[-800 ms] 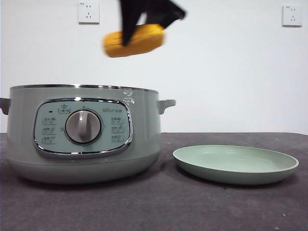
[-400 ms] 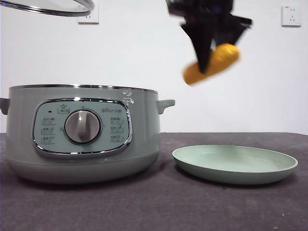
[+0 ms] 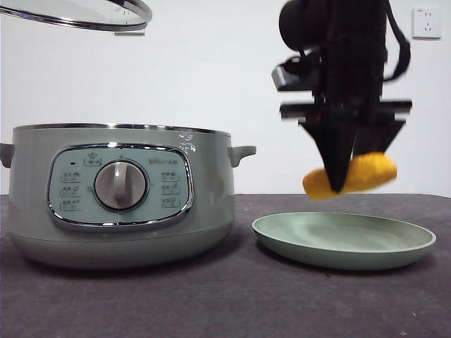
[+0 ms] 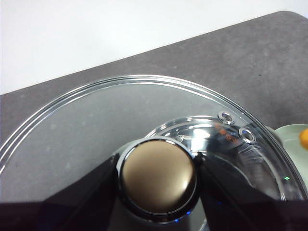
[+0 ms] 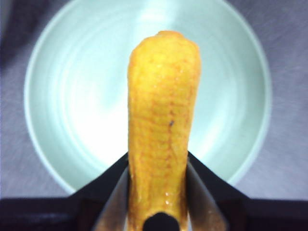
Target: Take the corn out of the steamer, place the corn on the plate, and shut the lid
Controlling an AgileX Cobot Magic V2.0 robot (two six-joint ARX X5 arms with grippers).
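The right pincer [image 3: 343, 184] clamps the stubby yellow-orange corn cob [image 3: 372, 173] above the shallow pale green plate [image 3: 343, 241]; the left pincer [image 4: 156, 180] grips the domed glass lid [image 3: 77, 14] by its knob, above the sage-green steamer [image 3: 120, 193].

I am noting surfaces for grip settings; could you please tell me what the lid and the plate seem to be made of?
The lid looks like clear glass with a polished chrome rim: the table shows through it and the edge mirrors light. Its knob has a dull, matte-looking top in a shiny metal collar. The plate is pale green with a smooth, soft sheen, likely plastic or glazed ceramic; the look leaves that open.
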